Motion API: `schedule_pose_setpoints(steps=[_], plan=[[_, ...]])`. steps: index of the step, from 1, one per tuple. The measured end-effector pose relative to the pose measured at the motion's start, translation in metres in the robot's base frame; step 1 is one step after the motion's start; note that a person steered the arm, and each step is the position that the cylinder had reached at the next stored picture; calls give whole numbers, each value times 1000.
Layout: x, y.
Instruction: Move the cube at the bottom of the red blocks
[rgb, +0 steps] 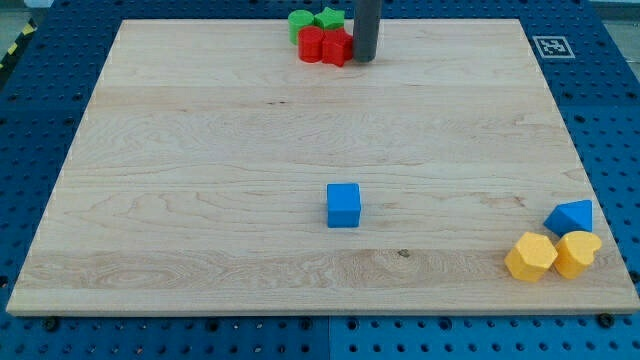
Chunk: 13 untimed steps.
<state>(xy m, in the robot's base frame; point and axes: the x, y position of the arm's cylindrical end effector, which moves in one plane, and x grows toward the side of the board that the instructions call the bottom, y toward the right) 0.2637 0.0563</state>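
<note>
Camera view gives you the whole wooden board (200, 150) lying on a blue perforated table (40, 110). Your tool is the dark rod, and it has no jaws to stand wide or narrow and it holds nothing; it simply comes down from the view's top edge, and my tip (364, 59) sits on the board near the top, just at the view's right of the red blocks.

Look at that top cluster: a red cylinder-like block (311, 43) sits at the left, and a red block (336, 48) of unclear shape is pressed against its right side. My tip appears to touch this second red block's right side, though you cannot tell for certain from this angle. Behind them, toward the view's top, are a green round block (299, 21) and a green star-shaped block (328, 17), both close against the reds.

The blue cube (343, 205) lies alone in the lower middle of the board, well apart from my tip and from the red pair, directly toward the view's bottom from them.

At the view's bottom right corner you see a blue wedge-like block (570, 216), with two yellow blocks just below it: a yellow hexagonal block (530, 257) and a yellow rounded block (578, 252), touching each other.
</note>
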Motion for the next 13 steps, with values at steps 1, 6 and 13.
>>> schedule_pose_setpoints(steps=[1,6,13], plan=[[-3,10],[151,-95],[163,-27]])
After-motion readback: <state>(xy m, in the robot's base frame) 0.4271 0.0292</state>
